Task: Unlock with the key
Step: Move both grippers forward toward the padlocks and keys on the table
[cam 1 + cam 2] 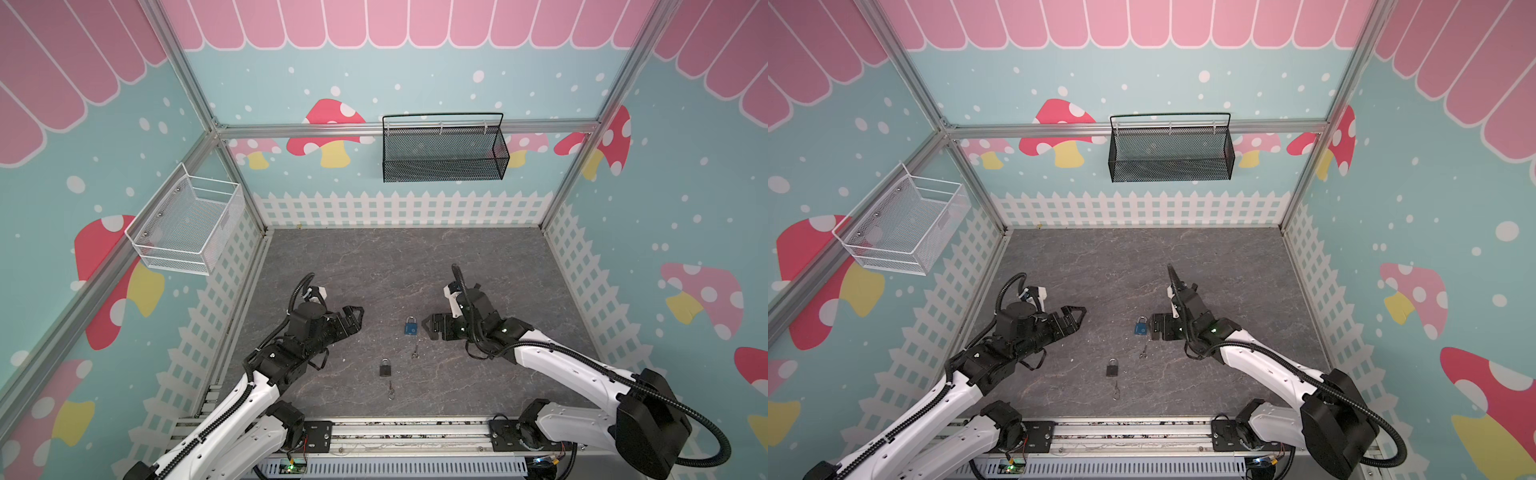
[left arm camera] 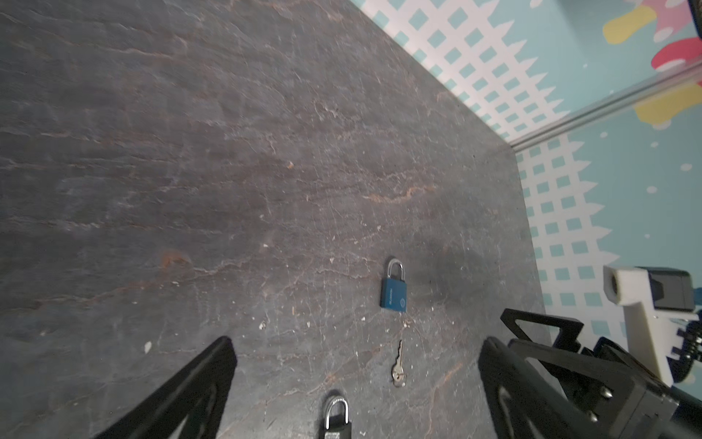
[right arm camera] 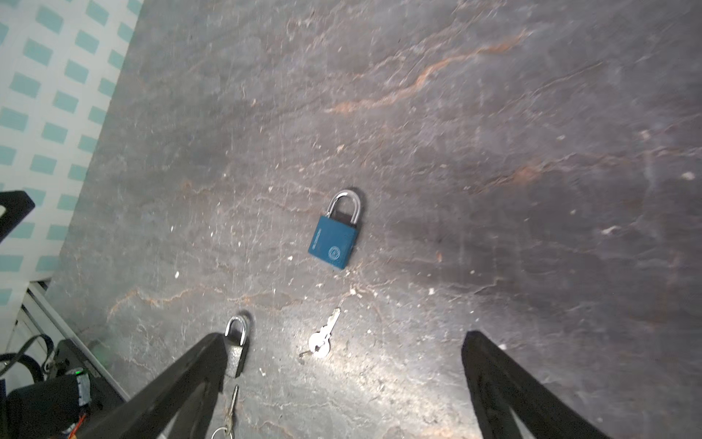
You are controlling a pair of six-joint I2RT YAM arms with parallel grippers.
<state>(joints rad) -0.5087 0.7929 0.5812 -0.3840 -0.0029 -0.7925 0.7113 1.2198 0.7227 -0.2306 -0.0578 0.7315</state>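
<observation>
1. Grey, slate-patterned tabletop (image 1: 395, 270) carries two sets: a blue padlock (image 1: 410, 326) with a closed steel shackle lying flat near the middle, and a small silver key (image 1: 414, 352) just on my side of it, apart from the body.
2. Nearer the base rail lies a black padlock (image 1: 385, 368), also flat and shackle shut, with a ringed key (image 1: 391, 390) just beyond its bottom end.
3. My left gripper (image 1: 358, 319) hangs over bare tabletop to the left of the locks, spread wide and holding nothing.
4. My right gripper (image 1: 427, 328) sits just beside the blue padlock on its right, jaws equally wide, also empty; its wrist view frames the blue padlock and silver key between the fingers.
5. I judge the task has barely begun: no key is lifted and no lock is steadied.
6. Next, I reckon the right gripper must come down over the blue padlock and pinch its body. It is flat against the surface, so a shallow close could skid off it.
7. I expect the right gripper to hold the blue padlock's body so the keyway faces the key.
</observation>
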